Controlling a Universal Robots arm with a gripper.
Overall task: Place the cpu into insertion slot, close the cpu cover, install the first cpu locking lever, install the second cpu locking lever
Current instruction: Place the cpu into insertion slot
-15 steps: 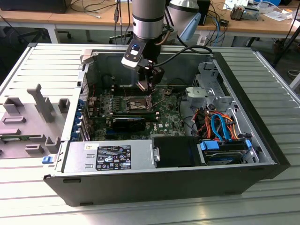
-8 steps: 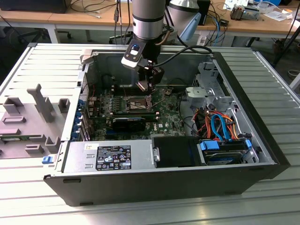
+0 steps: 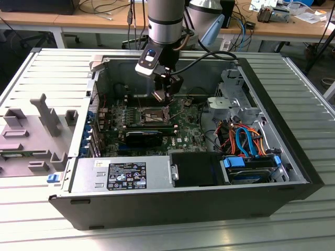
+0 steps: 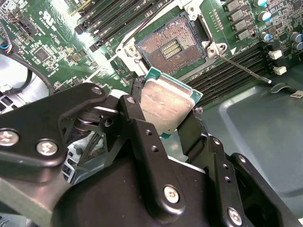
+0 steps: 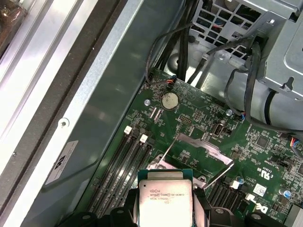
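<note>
Exterior view: the arm (image 3: 165,21) reaches down into an open computer case (image 3: 157,206) that lies on a ribbed metal surface (image 3: 157,238). The gripper (image 3: 163,97) hangs low over the green circuit board (image 3: 188,137). The insertion slot (image 3: 148,115) is just below it and slightly to one side.

Second wrist view: the gripper's two black fingers (image 4: 142,137) are closed onto opposite edges of the cpu (image 4: 168,106). It is held flat between them, its silvery top towards the camera and a green border showing along the free edges. Just beyond the fingertips lies the insertion slot, uncovered, with its field of fine contacts exposed inside a shiny metal rim. The cpu is not seated in it. Its far corner overlaps the slot's near rim as seen here, and whether the two touch cannot be told. A thin locking lever (image 4: 246,69) stands free, angled out from the slot's corner across the long memory slots (image 4: 227,78) beside the gripper.

First wrist view: ahead of the clamped cpu, the cpu cover (image 5: 201,143) is swung up and open, with the board visible through its square window. Farther beyond the gripper a coin battery (image 5: 169,100) sits on the board, and black cables (image 5: 189,42) run up beside a grey drive cage (image 5: 279,52).
</note>
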